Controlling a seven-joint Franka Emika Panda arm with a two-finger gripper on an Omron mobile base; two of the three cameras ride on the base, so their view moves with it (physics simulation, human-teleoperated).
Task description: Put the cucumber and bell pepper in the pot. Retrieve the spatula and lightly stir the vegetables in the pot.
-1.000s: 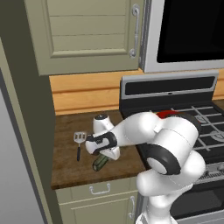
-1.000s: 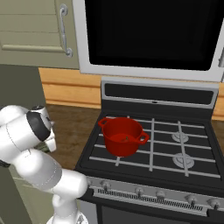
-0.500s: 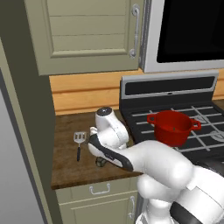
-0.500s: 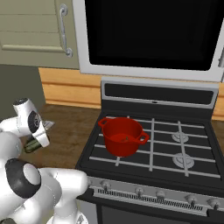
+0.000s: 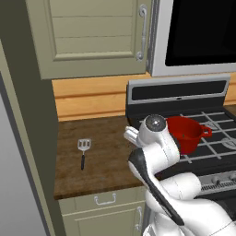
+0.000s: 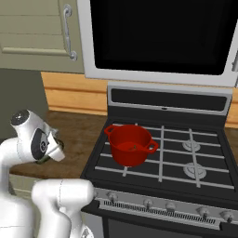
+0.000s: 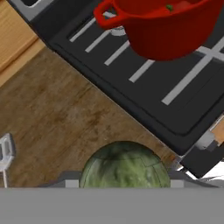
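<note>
Red is the colour of the pot (image 6: 131, 145), which is seen standing on the front left grate of the black stove (image 6: 186, 186), with a loop handle on either side. A small green stem and a red shape are made out inside the pot in the hand view, which is taken for the bell pepper (image 7: 173, 6), though little of it can be seen. The cucumber (image 7: 125, 165) is seen end-on at the bottom of the hand view, its mottled green face set between the two fingers of the gripper (image 7: 125, 183), which are closed against its sides; it is held above the wooden counter (image 5: 106, 152), near the counter's edge beside the stove. The spatula (image 5: 83, 151) is found lying flat on the counter, well apart from the pot, with its slotted head towards the wall and its black handle towards the front edge. In the left base view the white arm (image 5: 156, 152) is bent over the seam between counter and stove, just beside the pot
</note>
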